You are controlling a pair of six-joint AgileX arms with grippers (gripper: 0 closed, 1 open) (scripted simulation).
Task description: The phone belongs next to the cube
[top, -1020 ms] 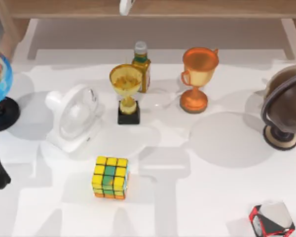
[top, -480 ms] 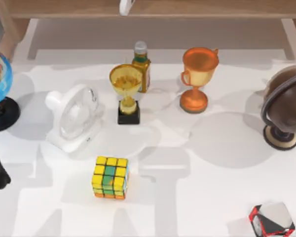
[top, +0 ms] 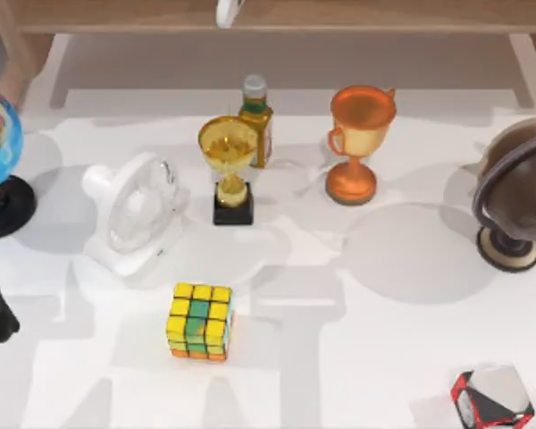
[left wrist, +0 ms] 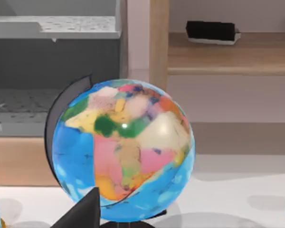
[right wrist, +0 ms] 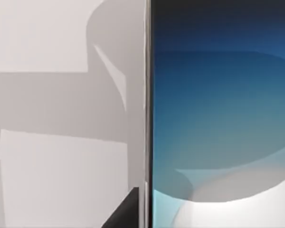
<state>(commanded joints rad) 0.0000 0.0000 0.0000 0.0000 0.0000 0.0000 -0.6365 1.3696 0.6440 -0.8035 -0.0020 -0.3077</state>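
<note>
Phone (right wrist: 218, 114) rim along bare table (right wrist: 47, 180).

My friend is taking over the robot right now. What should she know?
Right tool: its wrist view looks closely at the phone, blue screen facing the camera; whether it grips the phone cannot be told.
Left tool: its wrist view faces the colourful globe at the table's left edge; it looks parked.
The cube sits on the white table, left of centre and toward the front, with bare table on both sides.
Done: nothing beside the cube yet.
Left: set the phone down next to the cube.
</note>
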